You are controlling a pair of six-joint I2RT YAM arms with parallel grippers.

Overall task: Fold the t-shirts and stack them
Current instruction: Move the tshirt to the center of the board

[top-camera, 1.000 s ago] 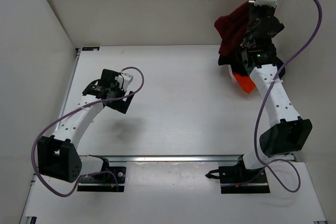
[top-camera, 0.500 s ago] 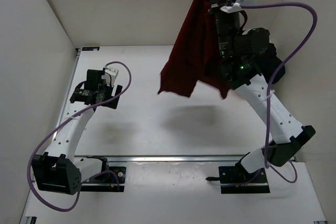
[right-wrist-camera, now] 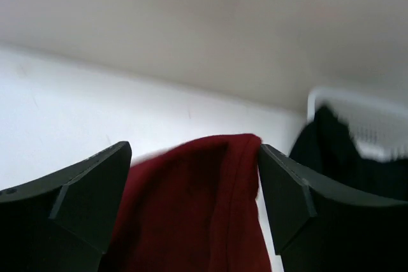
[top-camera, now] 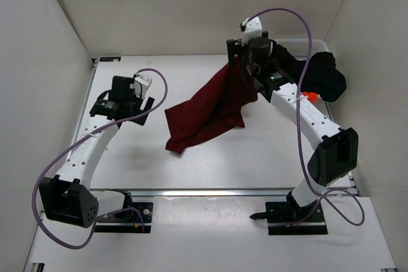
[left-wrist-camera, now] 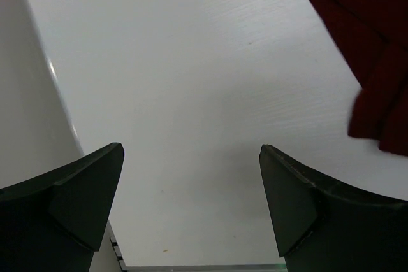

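The maroon t-shirt (top-camera: 207, 111) lies crumpled on the table, trailing from the far right towards the middle. Its upper end (right-wrist-camera: 210, 183) sits loosely between the wide-apart fingers of my right gripper (right-wrist-camera: 194, 151), which is open just above the cloth (top-camera: 237, 62). The black t-shirt (top-camera: 324, 74) is heaped at the far right, dark in the right wrist view (right-wrist-camera: 344, 151), with a bit of the orange t-shirt (top-camera: 310, 95) poking out beneath it. My left gripper (top-camera: 141, 107) hovers open over bare table (left-wrist-camera: 191, 151), left of the maroon shirt's edge (left-wrist-camera: 370, 42).
A white mesh basket (top-camera: 298, 46) stands at the far right corner behind the black shirt, its rim visible in the right wrist view (right-wrist-camera: 363, 103). White walls close in the table on the left, back and right. Purple cables loop off both arms.
My right arm swung down from high up, laid the hanging maroon shirt onto the table and opened its jaws. The left arm shifted only slightly.
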